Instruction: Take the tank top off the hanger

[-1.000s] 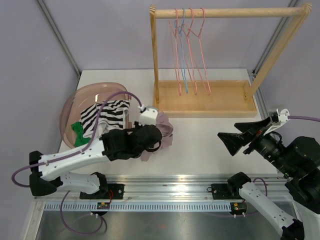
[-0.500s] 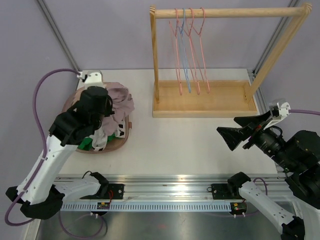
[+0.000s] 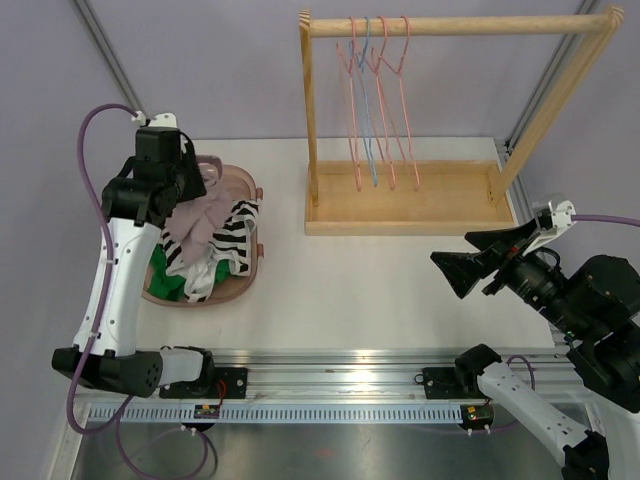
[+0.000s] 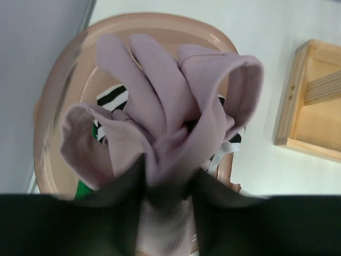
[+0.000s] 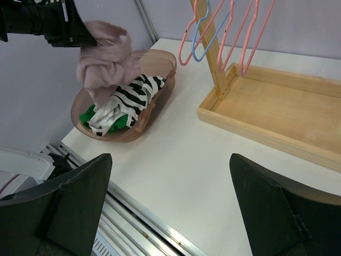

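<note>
The mauve tank top (image 3: 205,215) is bunched up over the pink basket (image 3: 252,268), off any hanger. My left gripper (image 3: 185,203) hangs above the basket; in the left wrist view its jaws (image 4: 169,181) stand apart, with the tank top (image 4: 170,101) still lying between the fingers (image 4: 120,186) and drooping below. From the right wrist view the tank top (image 5: 104,58) dangles from that gripper onto the heap. Several bare pink and blue hangers (image 3: 378,100) hang on the wooden rack (image 3: 455,25). My right gripper (image 3: 455,272) is wide open over the table's right side, holding nothing.
In the basket lie a black-and-white striped garment (image 3: 235,235) and a green one (image 3: 165,275). The rack's wooden base tray (image 3: 410,200) stands at the back middle. A metal rail (image 3: 330,360) runs along the near table edge.
My left arm swung from mid-table to the back left above the basket, carrying the tank top. Its jaws have parted. The right arm barely moved.
</note>
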